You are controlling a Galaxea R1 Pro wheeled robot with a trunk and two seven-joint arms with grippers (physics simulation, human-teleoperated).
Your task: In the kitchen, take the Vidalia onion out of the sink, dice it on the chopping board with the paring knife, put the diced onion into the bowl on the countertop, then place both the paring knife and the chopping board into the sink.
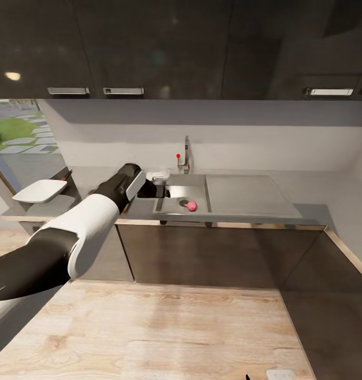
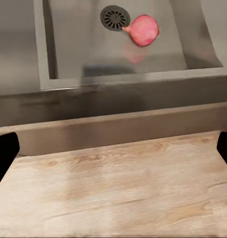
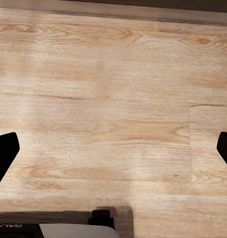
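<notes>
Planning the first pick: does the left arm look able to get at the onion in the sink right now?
Probably yes. The left tool hangs open at the sink's left edge, and the Vidalia onion lies bare beside the drain with nothing over it. It has not yet lowered into the basin.

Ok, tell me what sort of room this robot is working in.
A kitchen, most likely: a steel sink with a chrome tap set into a grey countertop, dark cabinets above and below, and a Vidalia onion lying by the drain.
</notes>
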